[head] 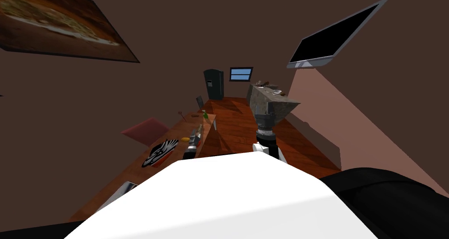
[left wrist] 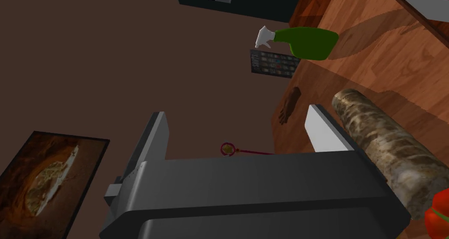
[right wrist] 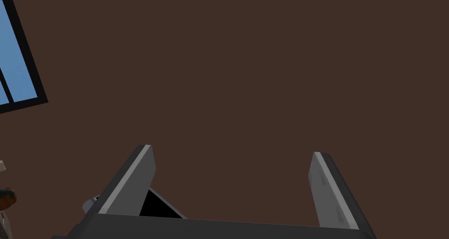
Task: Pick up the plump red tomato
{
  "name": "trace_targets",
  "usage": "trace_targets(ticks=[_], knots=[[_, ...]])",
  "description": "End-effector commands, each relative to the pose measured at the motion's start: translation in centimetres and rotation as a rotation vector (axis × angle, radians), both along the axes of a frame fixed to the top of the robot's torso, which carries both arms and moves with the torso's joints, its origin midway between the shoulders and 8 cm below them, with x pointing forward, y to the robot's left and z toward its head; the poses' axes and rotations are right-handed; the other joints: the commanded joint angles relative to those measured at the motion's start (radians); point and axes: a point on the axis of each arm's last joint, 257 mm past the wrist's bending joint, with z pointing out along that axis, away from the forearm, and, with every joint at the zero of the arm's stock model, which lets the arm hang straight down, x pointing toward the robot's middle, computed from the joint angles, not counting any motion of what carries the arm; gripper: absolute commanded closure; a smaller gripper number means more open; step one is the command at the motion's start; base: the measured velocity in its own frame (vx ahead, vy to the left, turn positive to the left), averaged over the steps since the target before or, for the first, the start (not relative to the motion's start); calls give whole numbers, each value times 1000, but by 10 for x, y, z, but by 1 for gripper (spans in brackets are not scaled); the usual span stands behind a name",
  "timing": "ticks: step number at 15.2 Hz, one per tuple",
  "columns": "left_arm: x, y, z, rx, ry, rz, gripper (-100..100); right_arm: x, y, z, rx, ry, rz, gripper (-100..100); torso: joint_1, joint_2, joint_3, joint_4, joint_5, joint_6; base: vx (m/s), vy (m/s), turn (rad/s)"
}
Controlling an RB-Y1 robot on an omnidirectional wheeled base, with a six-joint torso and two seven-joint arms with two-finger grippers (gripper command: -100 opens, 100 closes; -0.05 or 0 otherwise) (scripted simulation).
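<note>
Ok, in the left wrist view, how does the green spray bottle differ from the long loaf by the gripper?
Colour: the spray bottle is plain green with a white trigger head; the loaf is mottled brown and cream. Shape: the bottle is short and rounded, the loaf a long cylinder. Place: the loaf lies close beside the left gripper, the bottle farther off. Both rest on the wooden table.

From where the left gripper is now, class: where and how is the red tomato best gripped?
Probably the tomato across its round middle, coming down from above: it sits on the wooden table close beside the end of the mottled brown roll, which blocks a side approach. The open left gripper should set its fingers clear of that roll.
</note>
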Motion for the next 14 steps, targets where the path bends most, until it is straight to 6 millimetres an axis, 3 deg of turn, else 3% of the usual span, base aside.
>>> trace_targets(ticks=[1, 3, 8, 12, 14], knots=[[-4, 1, -13, -9, 28, 1, -100, 0, 0, 0, 0, 0, 0, 0, 0, 0, 0, 0, 0, 0, 15, 12, -40], [-9, 4, -36, -30, 76, 2, -100, 0, 0, 0, 0, 0, 0, 0, 0, 0, 0, 0, 0, 0, 30, 17, -74], [-15, 7, -58, -50, 124, 4, -100, 0, 0, 0, 0, 0, 0, 0, 0, 0, 0, 0, 0, 0, 20, 14, -49], [-29, 15, -99, -87, 217, 12, -100, 0, 0, 0, 0, 0, 0, 0, 1, 0, 0, 0, 0, 0, 26, 18, -96], [-31, 18, -109, -105, 239, 12, -100, 0, 0, 0, 0, 0, 0, 0, 1, 0, 0, 0, 0, 0, 21, 18, -49]])
